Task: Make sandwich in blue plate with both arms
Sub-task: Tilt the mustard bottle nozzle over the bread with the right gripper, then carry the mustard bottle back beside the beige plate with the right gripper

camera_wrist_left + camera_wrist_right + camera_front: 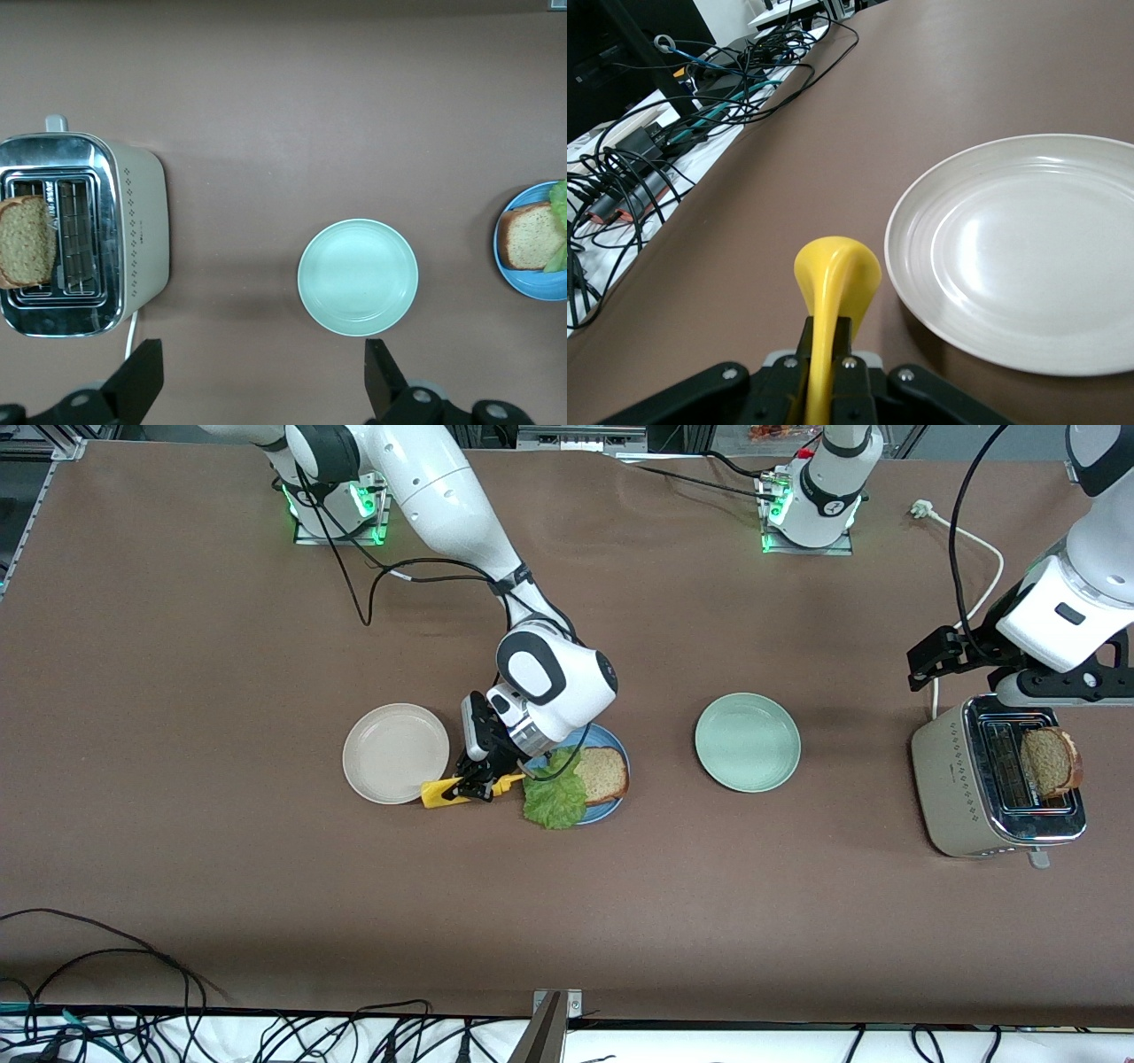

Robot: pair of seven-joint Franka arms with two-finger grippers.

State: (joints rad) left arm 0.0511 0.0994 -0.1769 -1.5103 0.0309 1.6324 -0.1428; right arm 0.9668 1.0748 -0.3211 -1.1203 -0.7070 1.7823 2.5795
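The blue plate [614, 801] holds one slice of brown bread [602, 773] and a ruffled lettuce leaf [554, 797] that hangs over its rim. A second slice [1050, 762] stands in a slot of the toaster [966, 797]. My right gripper [478, 784] is low between the beige plate and the blue plate, shut on a yellow spatula; in the right wrist view its thin handle is pinched between the jaws. My left gripper [263, 376] hangs open and empty high over the table beside the toaster [133, 239].
A beige plate [395, 753] sits toward the right arm's end, next to the spatula. A pale green plate [747, 742] lies between the blue plate and the toaster. The toaster's white cord [983, 549] runs toward the bases. Cables [673, 133] lie along the table's front edge.
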